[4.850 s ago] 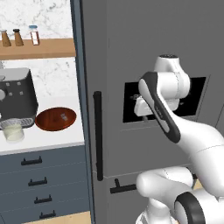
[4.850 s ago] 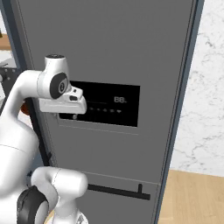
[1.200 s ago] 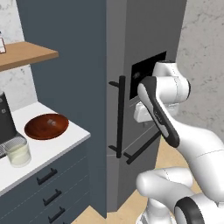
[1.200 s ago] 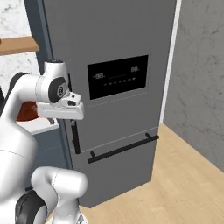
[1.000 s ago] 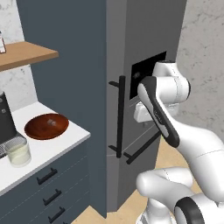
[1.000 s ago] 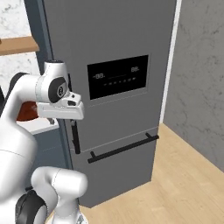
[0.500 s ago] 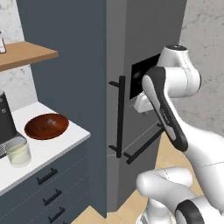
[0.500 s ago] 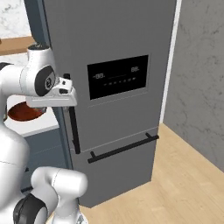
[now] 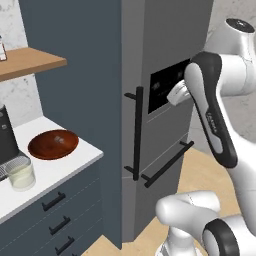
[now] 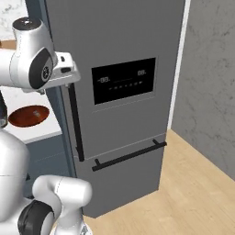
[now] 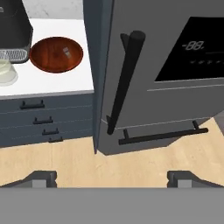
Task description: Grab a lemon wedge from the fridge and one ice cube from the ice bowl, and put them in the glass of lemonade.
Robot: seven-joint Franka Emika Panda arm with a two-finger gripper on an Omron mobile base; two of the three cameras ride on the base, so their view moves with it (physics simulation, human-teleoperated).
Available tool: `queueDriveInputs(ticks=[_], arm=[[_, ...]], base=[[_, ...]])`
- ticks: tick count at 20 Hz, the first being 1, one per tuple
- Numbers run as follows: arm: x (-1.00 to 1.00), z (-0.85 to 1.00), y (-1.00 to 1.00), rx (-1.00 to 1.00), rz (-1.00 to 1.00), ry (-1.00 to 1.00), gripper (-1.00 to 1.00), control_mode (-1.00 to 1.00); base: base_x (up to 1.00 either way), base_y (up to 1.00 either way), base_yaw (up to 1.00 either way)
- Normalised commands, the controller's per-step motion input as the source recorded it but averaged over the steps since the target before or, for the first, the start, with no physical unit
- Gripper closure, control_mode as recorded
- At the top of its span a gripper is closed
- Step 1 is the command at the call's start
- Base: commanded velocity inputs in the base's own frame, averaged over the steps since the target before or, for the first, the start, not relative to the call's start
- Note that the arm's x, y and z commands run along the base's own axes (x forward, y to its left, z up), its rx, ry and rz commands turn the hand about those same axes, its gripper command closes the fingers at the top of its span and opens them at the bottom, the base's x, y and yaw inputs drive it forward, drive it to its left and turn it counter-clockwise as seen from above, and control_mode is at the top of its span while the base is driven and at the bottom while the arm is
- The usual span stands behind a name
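We find the fridge (image 10: 124, 92) shut, so its shelves and contents are hidden. The ice bowl (image 11: 57, 54) shows small, pale ice cubes. The glass of lemonade (image 11: 6, 72) is cut by the hand view's left edge. In the right base view, the arm covers no part of the bowl.

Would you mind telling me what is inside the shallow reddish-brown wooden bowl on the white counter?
The reddish-brown wooden bowl holds small, pale ice cubes just right of its middle. Its rim hides nothing in the hand view.
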Motion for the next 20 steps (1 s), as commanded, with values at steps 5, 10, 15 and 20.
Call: queueDriveInputs(ticks=[5, 10, 15, 20], arm=[[0.01, 0.02, -0.15, 0.01, 0.00, -0.05, -1.00, -1.00], [0.35, -0.31, 0.05, 0.00, 0.00, 0.01, -1.00, -1.00], [0.45, -1.00, 0.84, 0.09, 0.00, 0.03, -1.00, -1.00], [0.39, -0.91, 0.57, 0.04, 0.01, 0.05, -1.00, -1.00]], base=[[0.00, 0.00, 0.00], [0.00, 0.00, 0.00], [0.00, 0.00, 0.00], [0.00, 0.00, 0.00]])
